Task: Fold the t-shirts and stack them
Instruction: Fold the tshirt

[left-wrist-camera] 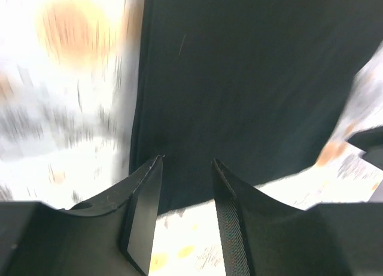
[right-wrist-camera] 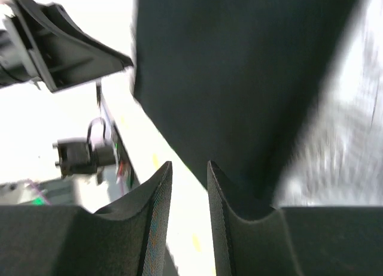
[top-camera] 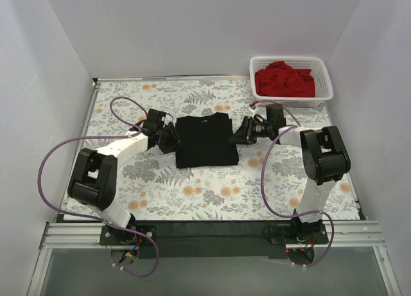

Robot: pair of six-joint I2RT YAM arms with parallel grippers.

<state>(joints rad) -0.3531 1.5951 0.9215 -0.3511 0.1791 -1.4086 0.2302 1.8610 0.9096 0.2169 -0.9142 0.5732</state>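
Observation:
The black t-shirt (top-camera: 205, 140) lies flat on the flowered table as a folded rectangle, neck at the far edge. My left gripper (top-camera: 172, 139) sits at its left edge and my right gripper (top-camera: 236, 137) at its right edge. In the left wrist view the gripper (left-wrist-camera: 187, 162) is open and empty, with the black cloth (left-wrist-camera: 251, 78) just ahead of the tips. In the right wrist view the gripper (right-wrist-camera: 190, 165) is open and empty, next to the black cloth (right-wrist-camera: 239, 66). The red t-shirt (top-camera: 284, 79) lies crumpled in the basket.
The white lattice basket (top-camera: 324, 74) stands at the back right corner. White walls close in the table on the left, back and right. Purple cables loop beside both arms. The left gripper also shows in the right wrist view (right-wrist-camera: 60, 42).

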